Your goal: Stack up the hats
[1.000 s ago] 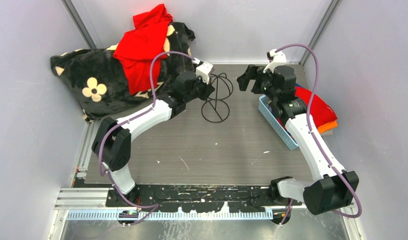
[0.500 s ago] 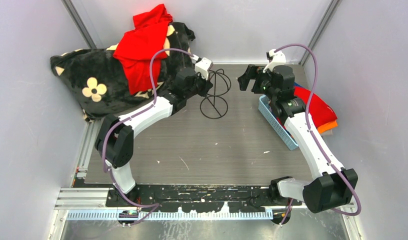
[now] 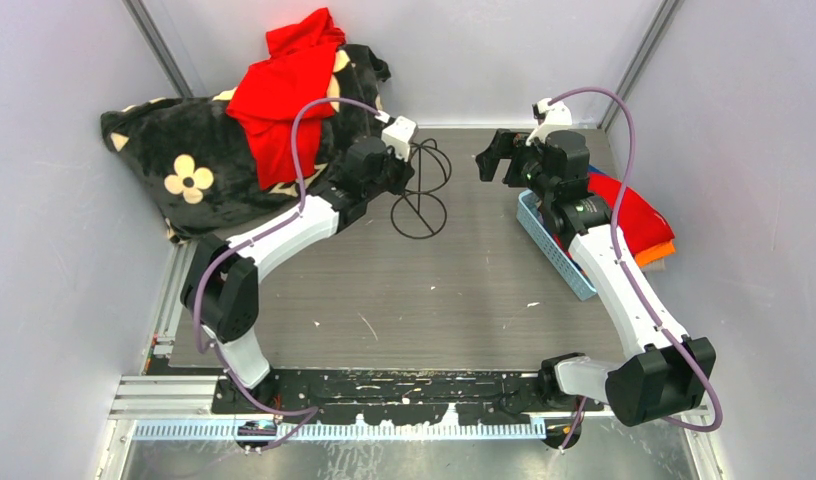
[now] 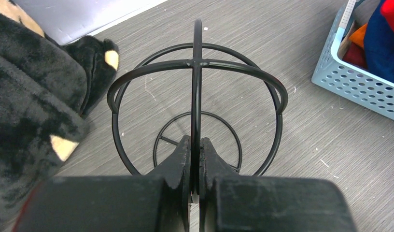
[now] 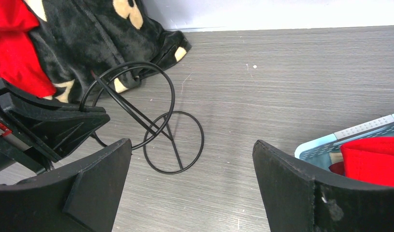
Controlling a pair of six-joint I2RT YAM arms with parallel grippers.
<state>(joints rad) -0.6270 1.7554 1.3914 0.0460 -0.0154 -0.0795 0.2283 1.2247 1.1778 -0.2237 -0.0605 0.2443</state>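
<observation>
The hats lie in a light blue basket [image 3: 554, 250] at the right: a red hat [image 3: 629, 210] on top and an orange hat [image 3: 656, 250] under it. The left wrist view shows the basket [image 4: 349, 82] with a blue hat [image 4: 378, 53] and an orange one [image 4: 361, 36]. My left gripper [image 3: 409, 170] is shut on a hoop of the black wire stand [image 3: 422, 190], seen between its jaws [image 4: 195, 142] in the left wrist view, and the stand [image 4: 197, 63] is tilted. My right gripper [image 3: 494, 160] is open and empty [image 5: 192, 145], hovering right of the stand [image 5: 159, 126].
A black blanket with cream flowers [image 3: 174, 140] is heaped at the back left, with a bright red garment [image 3: 284, 90] on it. The blanket edge [image 4: 31, 96] lies close to the left of the stand. Walls close the back and both sides.
My left gripper has drawn the wire stand a little to the left and back, its base sliding with it. The right arm has barely moved.
</observation>
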